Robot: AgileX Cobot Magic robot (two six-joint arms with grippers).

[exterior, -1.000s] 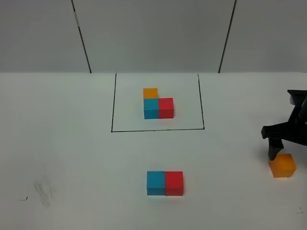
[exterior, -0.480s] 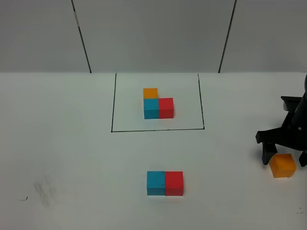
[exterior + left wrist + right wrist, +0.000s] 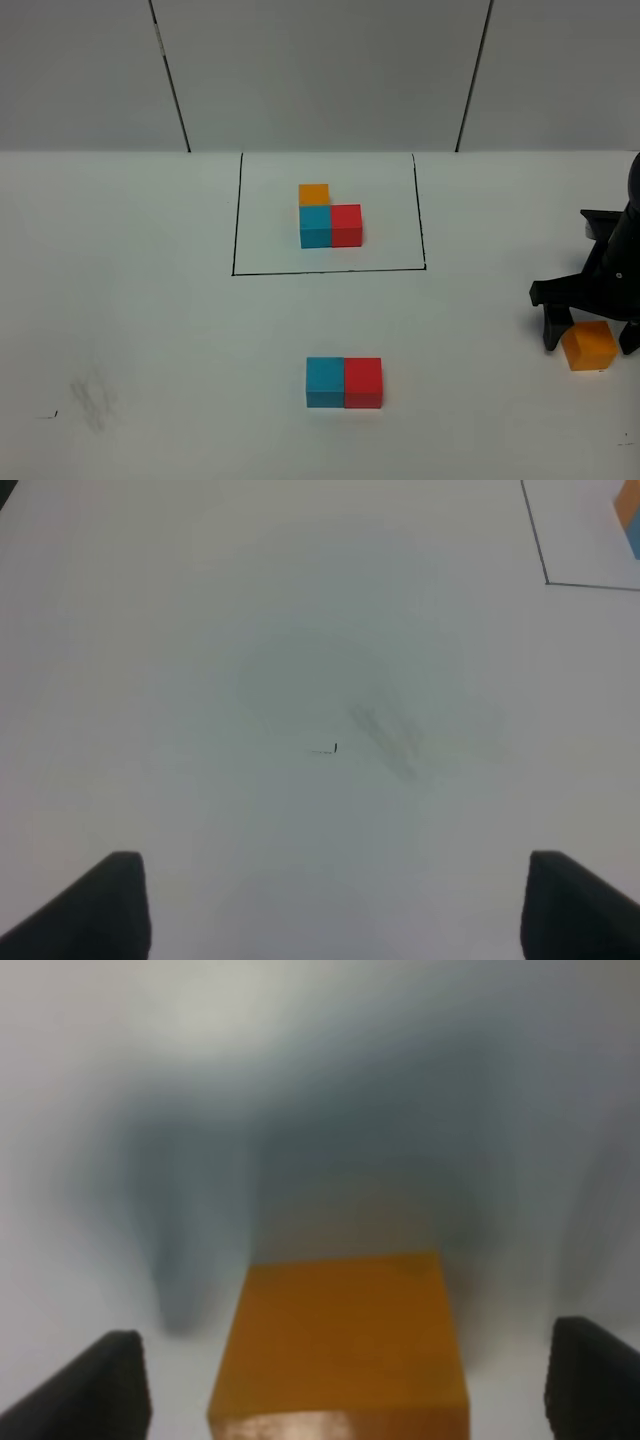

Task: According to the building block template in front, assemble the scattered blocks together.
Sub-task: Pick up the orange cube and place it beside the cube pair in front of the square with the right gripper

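Template cubes (image 3: 329, 218) sit inside the black rectangle (image 3: 237, 215) toward the table's (image 3: 150, 300) far edge; cyan cube (image 3: 325, 383) touches red cube (image 3: 363, 383) near the front edge. Jaws released, the right gripper (image 3: 590, 342) straddles the orange cube (image 3: 589, 347) at the right edge; the left gripper (image 3: 330, 910) gapes too.

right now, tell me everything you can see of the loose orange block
The orange block is a plain matte cube, turned slightly askew, resting flat on the white table, far right in the high view. The right gripper straddles it with jaws open, a gap on each side, so only the table touches it.
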